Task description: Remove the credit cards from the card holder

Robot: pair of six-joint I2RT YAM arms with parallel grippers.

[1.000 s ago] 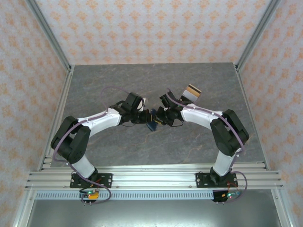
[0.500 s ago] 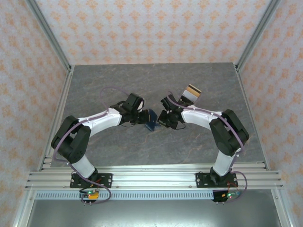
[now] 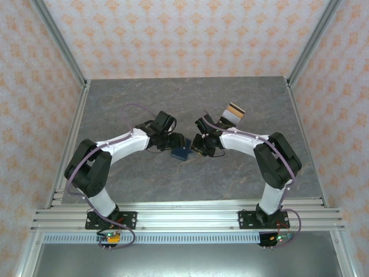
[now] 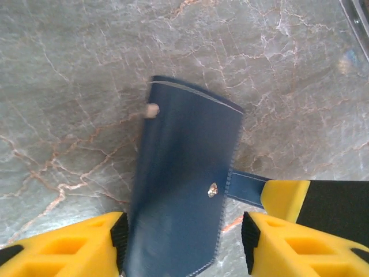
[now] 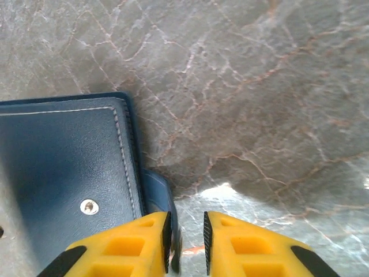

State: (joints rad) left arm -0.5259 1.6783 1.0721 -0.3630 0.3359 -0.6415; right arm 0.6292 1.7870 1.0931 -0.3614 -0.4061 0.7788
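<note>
Forward of the arm bases, at mid-table, the card holder [image 3: 181,153] lay folded shut on the grey marbled table [image 3: 242,179], snap stud [image 4: 213,189] uppermost, between the two wrists. The left gripper [image 4: 184,234] stood released: its jaws were spread wide to either side of the holder's near end, one finger at the leather edge and the other clear of it. The right gripper [image 5: 185,231] had its jaws only narrowly parted, with the closure tab [image 5: 157,193] running into the gap; whether the tab was pinched could not be told. Farther back, right of centre, the credit cards [image 3: 234,112] lay stacked on the table, an orange-brown one showing at the far end, well apart from the holder.
</note>
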